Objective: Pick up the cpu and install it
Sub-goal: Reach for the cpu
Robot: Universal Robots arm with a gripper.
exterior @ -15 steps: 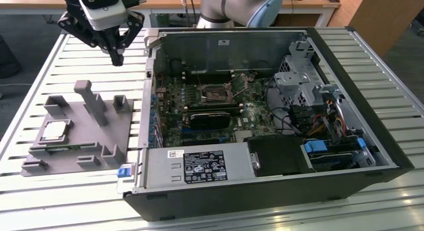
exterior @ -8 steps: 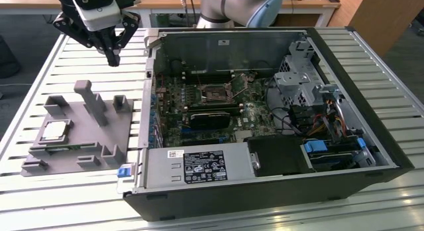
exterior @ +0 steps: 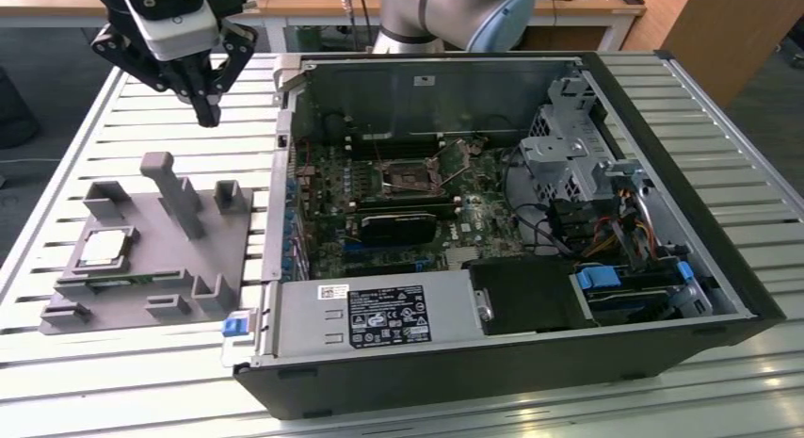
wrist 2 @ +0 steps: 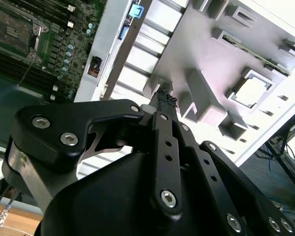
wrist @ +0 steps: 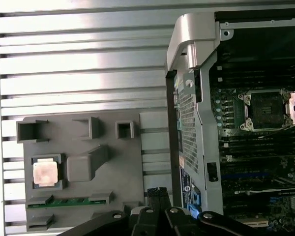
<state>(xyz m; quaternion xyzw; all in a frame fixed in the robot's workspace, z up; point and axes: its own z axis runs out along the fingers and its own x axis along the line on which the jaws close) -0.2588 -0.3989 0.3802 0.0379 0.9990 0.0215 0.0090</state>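
- The gripper (exterior: 207, 113) hangs in the upper left of the exterior view, above the slatted table (exterior: 138, 127) and clear of it.
- Its fingers (wrist 2: 164, 101) are pressed together at the tips and grip nothing.
- The cpu (exterior: 107, 250) lies flat, metal top up, in a square pocket of the grey tray (exterior: 245, 240) at the exterior view's left. It is well apart from the gripper.
- In the first wrist view, a green memory stick (wrist: 71, 201) sits on edge in a tray slot just beside the cpu's pocket.
- The open computer case (exterior: 703, 268) lies on its side just beside the tray, filling the centre and the exterior view's right.
- The metal-framed socket (exterior: 409, 179) sits on the motherboard (exterior: 377, 221) inside the case, well apart from the cpu.
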